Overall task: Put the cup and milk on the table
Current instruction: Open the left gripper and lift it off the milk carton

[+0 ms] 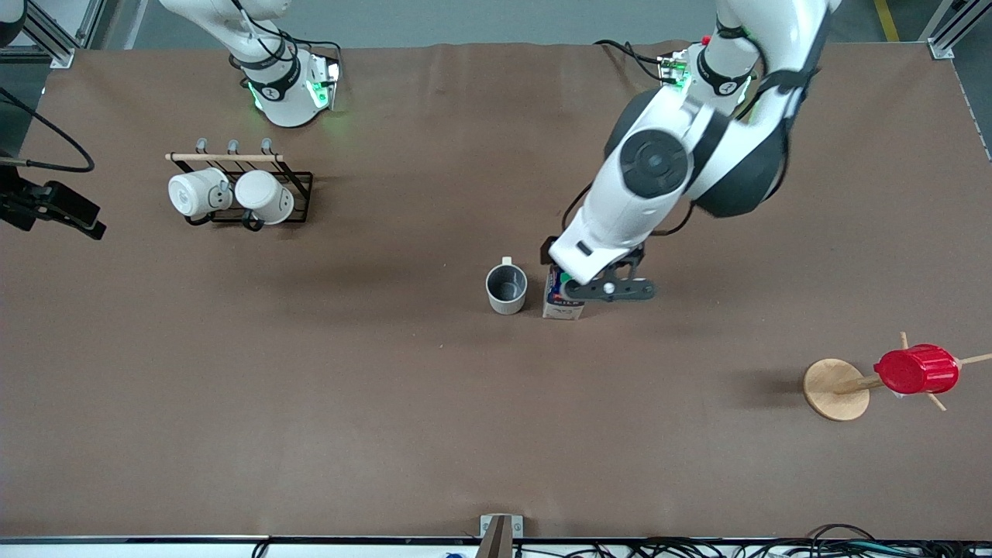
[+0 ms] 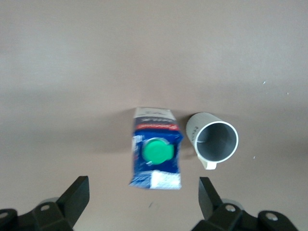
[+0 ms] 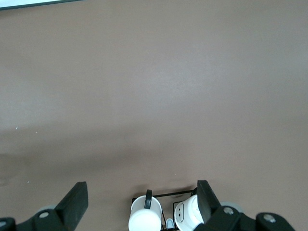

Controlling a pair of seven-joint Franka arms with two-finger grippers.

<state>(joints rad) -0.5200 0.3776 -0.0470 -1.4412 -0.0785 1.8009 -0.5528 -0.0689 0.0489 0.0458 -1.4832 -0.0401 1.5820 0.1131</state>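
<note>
The milk (image 1: 563, 302) stands upright on the brown table (image 1: 387, 403), showing its dark blue top and green cap (image 2: 156, 153). The cup (image 1: 507, 288), cream-white outside and dark grey inside, stands upright close beside it toward the right arm's end (image 2: 216, 139). My left gripper (image 2: 143, 197) hangs open over the milk (image 2: 156, 154), its fingers (image 2: 77, 197) wide apart and touching nothing. In the front view the left gripper (image 1: 604, 288) partly covers the carton's top. My right gripper (image 3: 142, 198) is open and holds nothing; that arm waits by its base.
A black wire rack with two white mugs (image 1: 232, 194) stands toward the right arm's end, and the mugs (image 3: 144, 216) show under the right gripper. A red ribbed cup (image 1: 916, 370) hangs on a wooden peg stand (image 1: 835, 389) toward the left arm's end.
</note>
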